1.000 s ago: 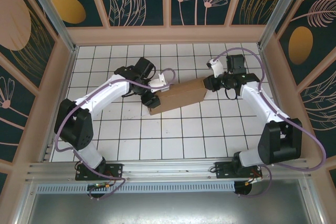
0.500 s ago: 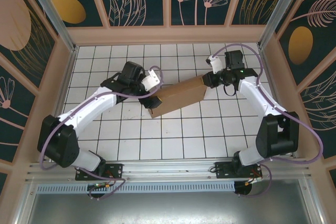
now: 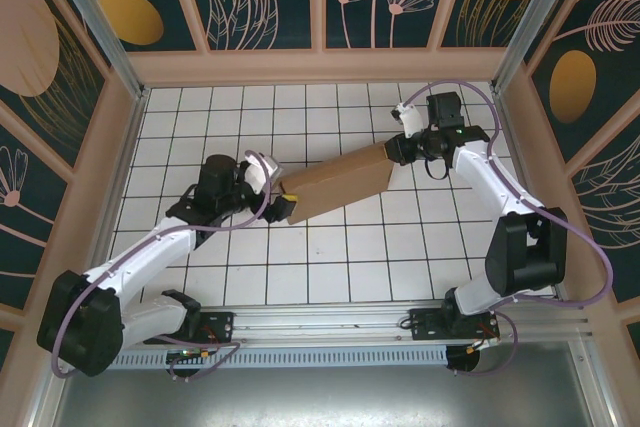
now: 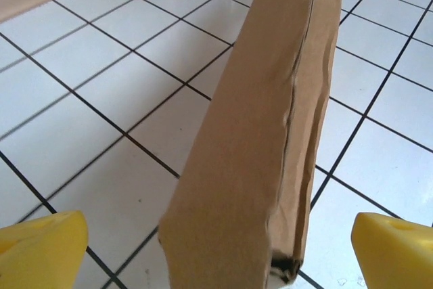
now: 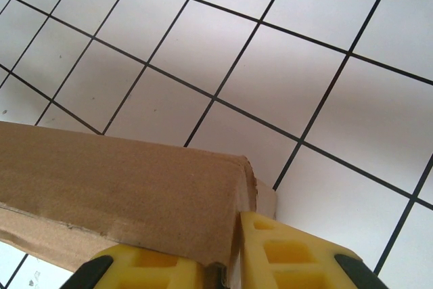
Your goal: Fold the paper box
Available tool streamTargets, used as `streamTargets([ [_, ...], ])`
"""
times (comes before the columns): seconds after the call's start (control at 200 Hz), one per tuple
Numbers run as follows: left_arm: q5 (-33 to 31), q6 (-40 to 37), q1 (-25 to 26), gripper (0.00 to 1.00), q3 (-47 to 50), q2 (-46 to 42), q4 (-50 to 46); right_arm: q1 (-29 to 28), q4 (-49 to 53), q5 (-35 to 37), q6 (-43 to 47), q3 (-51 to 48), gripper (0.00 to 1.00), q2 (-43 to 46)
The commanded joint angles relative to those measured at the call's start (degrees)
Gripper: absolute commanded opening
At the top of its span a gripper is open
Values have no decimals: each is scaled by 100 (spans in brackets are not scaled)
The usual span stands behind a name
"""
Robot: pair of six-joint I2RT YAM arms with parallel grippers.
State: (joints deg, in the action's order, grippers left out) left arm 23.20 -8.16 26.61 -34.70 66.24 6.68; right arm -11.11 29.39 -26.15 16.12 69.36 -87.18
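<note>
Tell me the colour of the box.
The box is plain brown, clearest in the left wrist view.

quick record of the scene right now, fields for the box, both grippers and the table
box: box, brown cardboard, folded up, slanting across the middle of the table
left gripper: left gripper open, its fingers on either side of the box's left end, with a gap on each side
right gripper: right gripper shut on the edge of the box's right end
table: table, white tiles with dark lines
</note>
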Motion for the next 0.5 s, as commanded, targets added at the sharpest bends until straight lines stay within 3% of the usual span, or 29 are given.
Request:
streamTargets([
  [0.0, 142, 419, -33, 99, 343, 47, 1312, 38, 580, 111, 6, -73, 18, -219],
  [0.155, 164, 348, -51, 96, 436, 400, 1733, 36, 610, 84, -17, -29, 18, -234],
  [0.295, 479, 141, -59, 84, 675, 566, 2291, 37, 621, 40, -4, -19, 18, -176],
  [0.495, 706, -191, -60, 85, 960, 680, 2730, 55, 648, 59, -7, -11, 18, -200],
])
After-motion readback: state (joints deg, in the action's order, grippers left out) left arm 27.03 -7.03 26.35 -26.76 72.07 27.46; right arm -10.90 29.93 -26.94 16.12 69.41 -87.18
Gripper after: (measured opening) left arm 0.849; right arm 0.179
